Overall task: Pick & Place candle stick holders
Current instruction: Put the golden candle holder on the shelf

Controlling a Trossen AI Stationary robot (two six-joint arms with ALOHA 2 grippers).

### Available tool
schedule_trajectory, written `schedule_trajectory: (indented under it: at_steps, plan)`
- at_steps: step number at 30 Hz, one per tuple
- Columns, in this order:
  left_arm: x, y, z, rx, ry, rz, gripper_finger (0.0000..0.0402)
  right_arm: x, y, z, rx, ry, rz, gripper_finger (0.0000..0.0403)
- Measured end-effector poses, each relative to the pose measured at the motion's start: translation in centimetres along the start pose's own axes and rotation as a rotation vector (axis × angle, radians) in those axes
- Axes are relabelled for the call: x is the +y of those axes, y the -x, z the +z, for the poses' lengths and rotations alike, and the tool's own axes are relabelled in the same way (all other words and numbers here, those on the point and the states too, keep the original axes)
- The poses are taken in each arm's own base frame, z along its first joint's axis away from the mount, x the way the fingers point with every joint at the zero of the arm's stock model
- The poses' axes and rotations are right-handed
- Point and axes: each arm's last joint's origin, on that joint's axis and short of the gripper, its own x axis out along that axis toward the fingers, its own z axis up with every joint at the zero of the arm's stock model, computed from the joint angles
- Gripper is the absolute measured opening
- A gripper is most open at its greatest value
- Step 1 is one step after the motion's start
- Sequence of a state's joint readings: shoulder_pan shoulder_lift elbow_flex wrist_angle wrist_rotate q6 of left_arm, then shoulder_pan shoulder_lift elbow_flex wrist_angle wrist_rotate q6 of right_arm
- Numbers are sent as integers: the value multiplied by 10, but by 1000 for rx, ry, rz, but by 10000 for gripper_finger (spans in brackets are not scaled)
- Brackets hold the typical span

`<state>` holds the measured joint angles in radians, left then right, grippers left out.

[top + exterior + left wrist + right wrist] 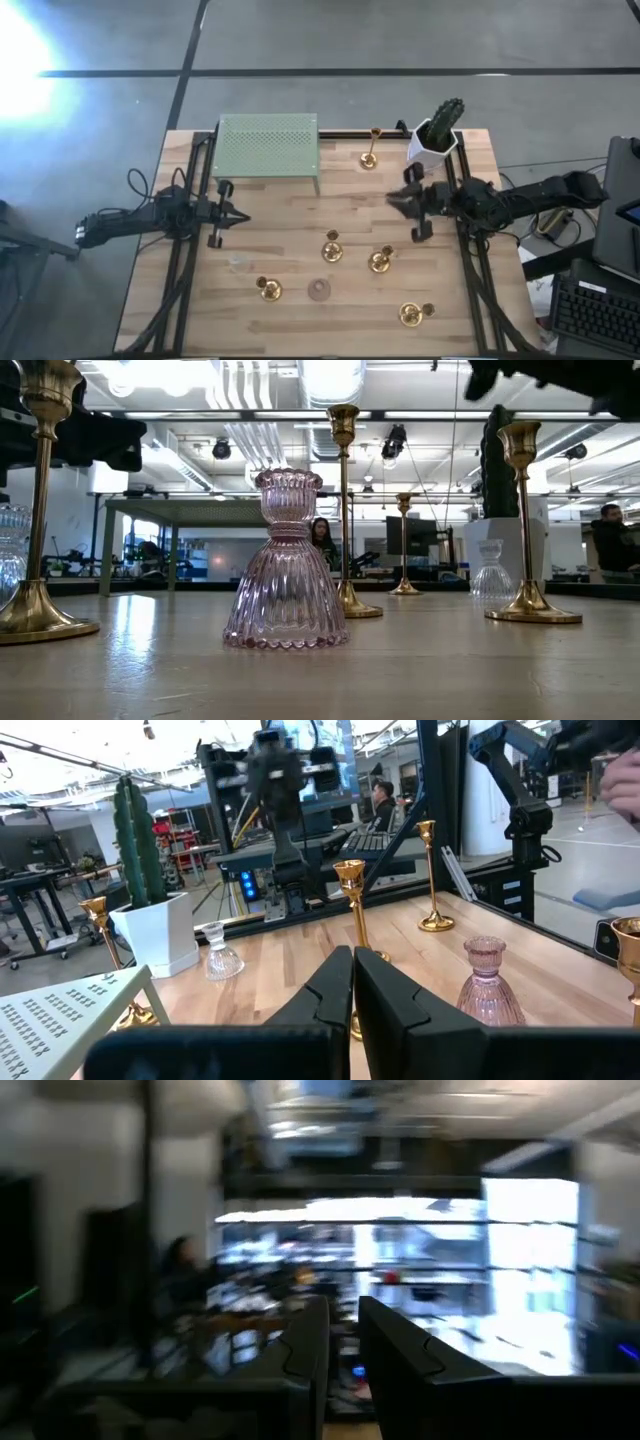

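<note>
Looking across the table (300,215) from the front edge, the pink glass holder (287,565) sits closest, bottom centre of the low view, with gold candle holders (331,247) scattered around the lower middle of the overhead frame and one tall gold one (370,148) up by the white cactus pot (436,140) at the top.

Right gripper (400,200) is at right of centre in the overhead shot, with a narrow gap showing between its fingers and nothing between them as far as I can see, though its own camera is too smeared to be sure. The nearest gold holder (380,260) lies below it in the frame, well apart.

My take: it needs to spread the fingers first, come down over a stem rather than the round base, and close gently, since these thin stems look tippy.

Left gripper (352,985) waits mid-left of the overhead frame, fingers pressed together and empty, beside the green perforated stand (268,145).
</note>
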<state>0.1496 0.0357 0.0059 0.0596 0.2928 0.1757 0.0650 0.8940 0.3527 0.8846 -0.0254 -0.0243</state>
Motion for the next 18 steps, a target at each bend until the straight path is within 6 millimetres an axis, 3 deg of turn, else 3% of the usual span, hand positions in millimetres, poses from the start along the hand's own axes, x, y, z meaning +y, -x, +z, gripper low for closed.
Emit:
schedule_trajectory:
  at_steps: [4, 11, 18]
  plan:
    - [0, 0, 0, 0, 0, 0, 19, 5, -16, 5, 94, 77, 193, 38]
    - [0, 0, 0, 0, 0, -1, 19, 4, -40, 6, 342, 158, 222, 11]
    - [0, 0, 0, 0, 0, 0, 19, 1, -64, 6, 466, 178, 207, 8]
